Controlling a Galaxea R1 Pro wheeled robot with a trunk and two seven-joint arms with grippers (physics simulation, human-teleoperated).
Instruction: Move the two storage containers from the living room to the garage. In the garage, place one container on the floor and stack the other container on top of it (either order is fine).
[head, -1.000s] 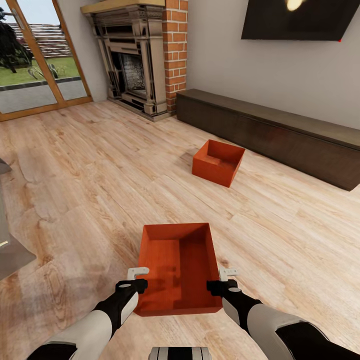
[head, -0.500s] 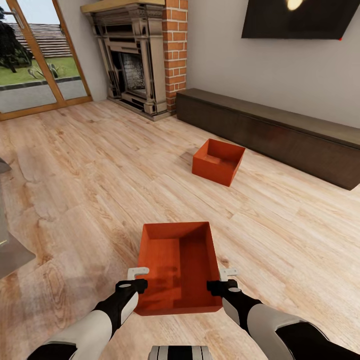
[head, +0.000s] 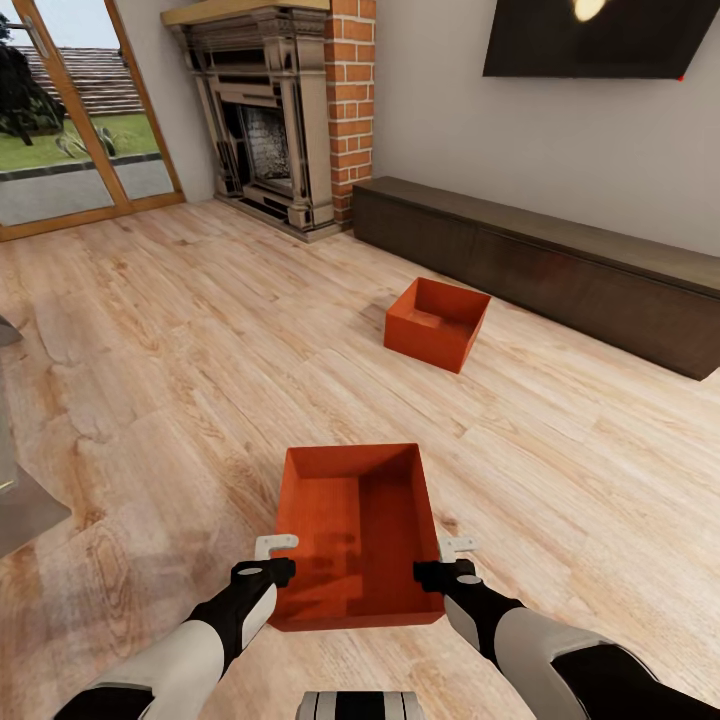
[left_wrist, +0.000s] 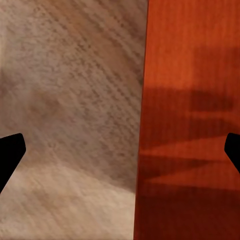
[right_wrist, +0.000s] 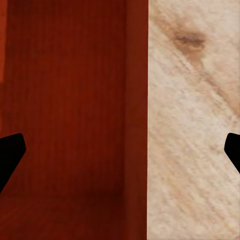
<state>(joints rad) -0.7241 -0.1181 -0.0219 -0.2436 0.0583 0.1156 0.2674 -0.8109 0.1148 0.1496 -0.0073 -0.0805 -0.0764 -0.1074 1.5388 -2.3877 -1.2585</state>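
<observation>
Here we are in the living room, looking down over both arms at a light wood-plank floor (head: 180, 380) with bold, wavy grain and a matte finish. Right in front sits the near orange-red open-top rectangular storage container (head: 358, 530), smooth plain walls, flat bottom, faint wood-like streaks in its colour, resting on the planks between the two arms. The left gripper (head: 275, 558) is at the container's left wall, its pale angular fingertip (head: 274, 545) just outside the rim and the black wrist housing behind it; in the left wrist view the two dark finger tips sit far apart at the picture's edges, spread wide, one over the planks and the other over the container's orange inner surface, so the wall lies between the fingers and nothing is pinched. The right gripper (head: 448, 560) mirrors it at the right wall, and its wrist view tells the same story: fingers spread wide, straddling the wall, deep red interior (right_wrist: 65, 100) on one side and pale grainy plank (right_wrist: 195, 125) on the other. Further off, the second orange-red storage container (head: 437, 323) stands on the planks, well apart from the first, turned at an angle, near a long dark low wooden bench (head: 560, 270) that runs along the grey wall. Up at the back, a red brick fireplace (head: 300, 110) with an ornate stone-coloured surround, wood-framed glass doors (head: 70, 120) showing grass outside, and a flat black wall TV (head: 600, 40) with a glare spot.
</observation>
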